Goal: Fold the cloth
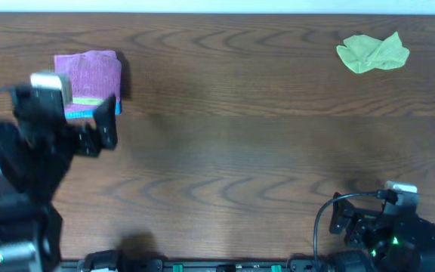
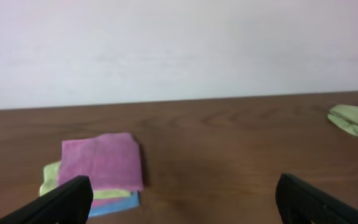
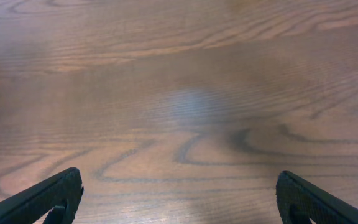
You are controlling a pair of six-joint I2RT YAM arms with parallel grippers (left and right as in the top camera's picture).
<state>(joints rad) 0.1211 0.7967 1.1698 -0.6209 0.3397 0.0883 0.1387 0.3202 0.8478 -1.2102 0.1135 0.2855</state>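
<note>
- The left gripper (image 1: pixel 106 125) is hovering with fingers spread wide, holding nothing; the right gripper (image 3: pixel 179 202) is gaping likewise.
- The green cloth (image 1: pixel 373 53) is lying crumpled at the far right of the table (image 1: pixel 240 151), well apart from both.
- A pink-topped stack (image 1: pixel 89 79) is sitting beside the left gripper.

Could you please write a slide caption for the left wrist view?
Open left tool facing a stack of folded cloths, pink on top; crumpled green cloth far right.

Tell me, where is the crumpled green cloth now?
In the overhead view, the green cloth lies alone at the far right of the table, opposite the folded stack at far left.
</note>
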